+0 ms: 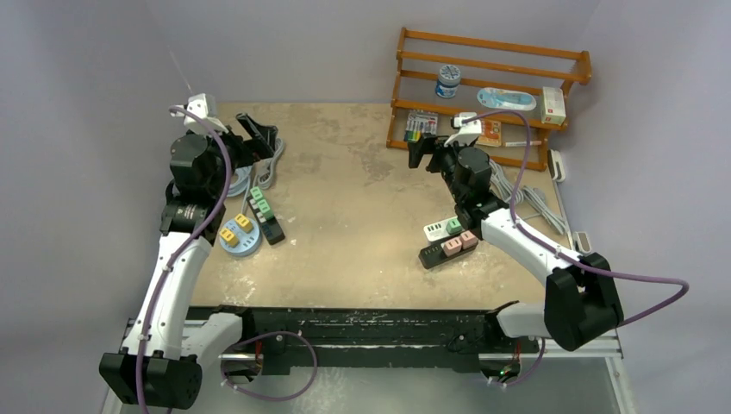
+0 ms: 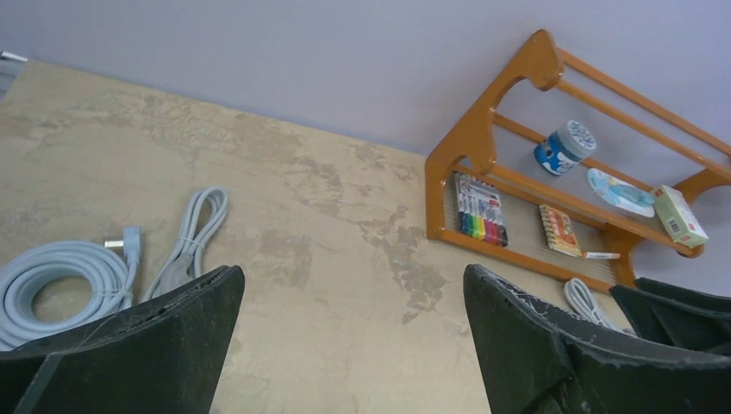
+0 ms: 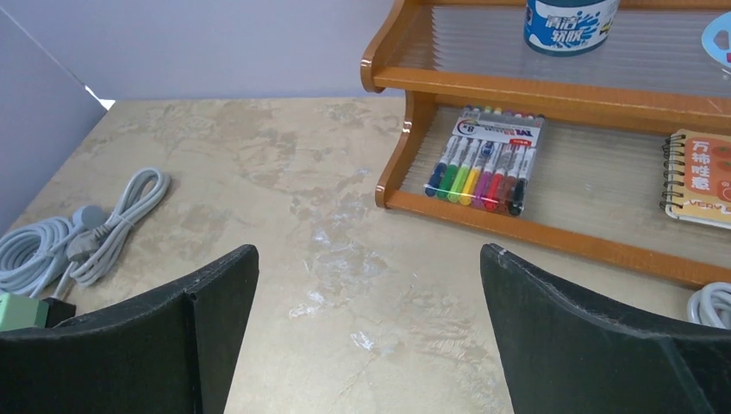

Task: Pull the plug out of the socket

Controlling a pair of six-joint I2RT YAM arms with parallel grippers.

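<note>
In the top view a black power strip (image 1: 265, 216) carrying green plugs (image 1: 259, 200) lies at the left, beside a round blue socket (image 1: 240, 235) with yellow plugs (image 1: 231, 234). To the right lie a white strip (image 1: 436, 230) with a green plug (image 1: 453, 226) and a black strip (image 1: 440, 254) with pink plugs (image 1: 459, 243). My left gripper (image 1: 259, 136) (image 2: 353, 269) hovers open behind the left strip, holding nothing. Beyond the right strips, my right gripper (image 1: 421, 153) (image 3: 369, 250) is open over bare table. A green plug (image 3: 15, 310) shows at the right wrist view's left edge.
A wooden shelf (image 1: 487, 52) at the back right holds markers (image 3: 483, 164), a jar (image 1: 447, 80), a notebook (image 3: 700, 177) and a box (image 1: 552, 105). Coiled grey cables (image 2: 65, 276) lie at the back left. More white cable (image 1: 534, 203) lies by the right edge.
</note>
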